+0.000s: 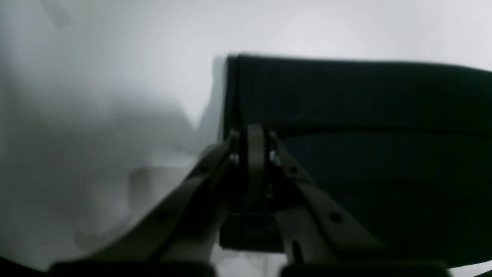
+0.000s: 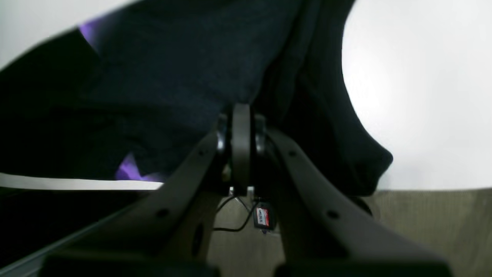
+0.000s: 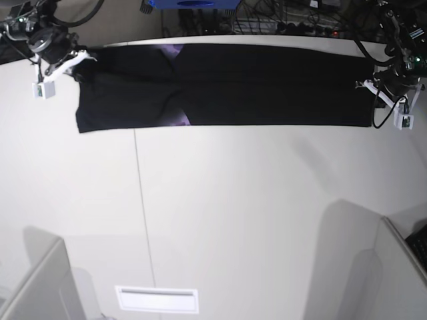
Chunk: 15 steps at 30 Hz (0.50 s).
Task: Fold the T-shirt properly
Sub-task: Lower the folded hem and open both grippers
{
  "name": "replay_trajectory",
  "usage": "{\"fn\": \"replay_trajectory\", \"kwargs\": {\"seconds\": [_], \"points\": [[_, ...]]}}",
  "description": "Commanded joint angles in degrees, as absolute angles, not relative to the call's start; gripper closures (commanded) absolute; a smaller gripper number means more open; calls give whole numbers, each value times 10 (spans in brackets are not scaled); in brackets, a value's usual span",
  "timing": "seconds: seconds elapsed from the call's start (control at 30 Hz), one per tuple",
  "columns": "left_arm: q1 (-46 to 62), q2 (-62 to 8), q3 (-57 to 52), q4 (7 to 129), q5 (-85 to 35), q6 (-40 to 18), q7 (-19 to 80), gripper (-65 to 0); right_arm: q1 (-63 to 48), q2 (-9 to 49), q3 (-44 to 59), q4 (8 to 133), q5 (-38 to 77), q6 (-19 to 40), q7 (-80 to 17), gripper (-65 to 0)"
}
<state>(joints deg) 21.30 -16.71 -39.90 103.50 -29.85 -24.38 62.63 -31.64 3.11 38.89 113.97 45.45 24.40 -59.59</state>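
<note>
You have the large black cloth T-shirt (image 3: 253, 87) stretched into a long band along the white table's (image 3: 253, 213) far edge. Your left gripper (image 1: 255, 140) pinches one end, your right gripper (image 2: 241, 123) the other, both clamped on fabric.

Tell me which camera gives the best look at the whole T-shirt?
The base view: the T-shirt lies there as one long black band across the table's far edge. The left wrist view shows only a dark folded edge; the right wrist view shows bunched black cloth with purple glimpses.
</note>
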Motion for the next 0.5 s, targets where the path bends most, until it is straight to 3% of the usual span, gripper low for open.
{"fn": "replay_trajectory", "kwargs": {"seconds": [0.0, 0.33, 0.37, 0.47], "points": [[212, -179, -402, 1041, -299, -245, 618, 0, -317, 36, 392, 1148, 464, 243, -583, 0], [212, -179, -407, 1045, -299, -243, 618, 0, -313, 36, 397, 1148, 464, 242, -613, 0], [212, -179, -407, 1045, -299, -242, 618, 0, -314, 36, 397, 1148, 465, 242, -612, -24], [217, -179, -408, 1048, -279, -242, 618, -123, -316, 36, 398, 1149, 466, 242, -611, -183]]}}
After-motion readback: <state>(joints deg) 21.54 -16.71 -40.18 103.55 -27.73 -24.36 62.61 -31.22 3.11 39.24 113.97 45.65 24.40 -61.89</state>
